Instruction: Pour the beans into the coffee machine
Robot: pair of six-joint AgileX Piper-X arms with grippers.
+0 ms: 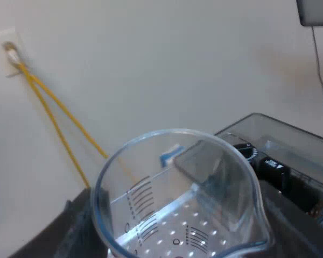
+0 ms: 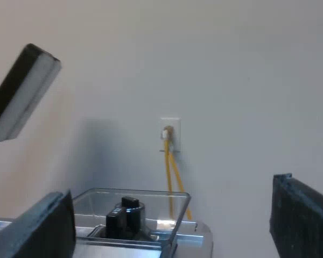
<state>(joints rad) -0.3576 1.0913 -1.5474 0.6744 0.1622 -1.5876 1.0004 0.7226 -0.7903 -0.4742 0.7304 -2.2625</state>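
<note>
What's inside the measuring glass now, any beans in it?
No beans show inside the measuring glass: only scale marks and bright reflections on its clear floor. The left tool grips its wall, hiding a patch there; part of the floor lies out of view.

We log the measuring glass [image 1: 151, 215] away from the bean hopper [image 1: 290, 148], their rims apart | the hopper sits on top of the espresso machine [image 2: 196, 236] | behind the hopper a wall socket [image 2: 170, 129], two cables [image 2: 172, 177] hanging from it down behind the machine.

1 meas. glass [image 1: 151, 215], 1 hopper [image 2: 97, 201] (clear), 2 yellow cables [image 1: 49, 115].
</note>
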